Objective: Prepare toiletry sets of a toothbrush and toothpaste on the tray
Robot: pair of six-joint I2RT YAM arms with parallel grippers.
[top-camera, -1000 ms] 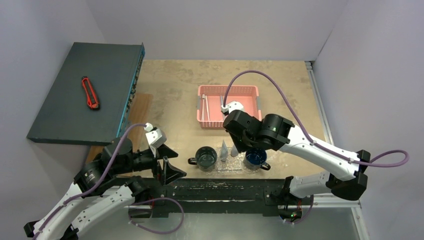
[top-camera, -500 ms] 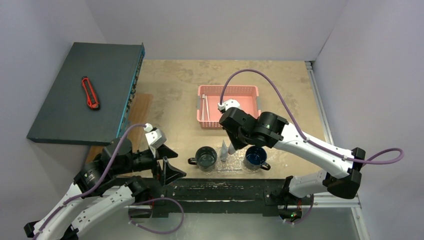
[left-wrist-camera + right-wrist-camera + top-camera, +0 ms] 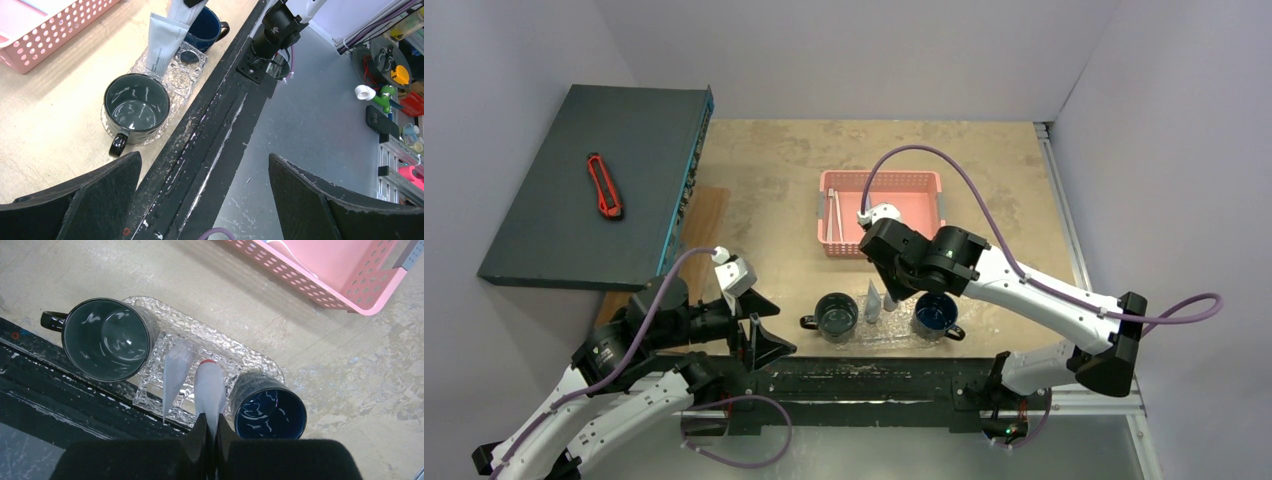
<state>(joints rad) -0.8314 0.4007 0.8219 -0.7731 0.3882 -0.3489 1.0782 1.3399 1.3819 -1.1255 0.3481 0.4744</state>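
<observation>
Pinching the flat end of a silvery-grey tube (image 3: 210,390), right gripper (image 3: 211,424) holds it red cap down over the middle of the clear bumpy tray (image 3: 235,351); cannot tell whether the cap touches. Second tube (image 3: 175,372) stands just beside it at 9 o'clock. Seen from overhead: dark green mug (image 3: 836,315) on the tray's 9 o'clock end, blue mug (image 3: 935,315) on its 3 o'clock end. Pink basket (image 3: 882,177) lies at the tray's 12 o'clock, apart from it, slim toothbrush (image 3: 832,212) inside. Left gripper (image 3: 205,200) hangs at the tray's 8 o'clock, jaws spread wide, holding nothing.
</observation>
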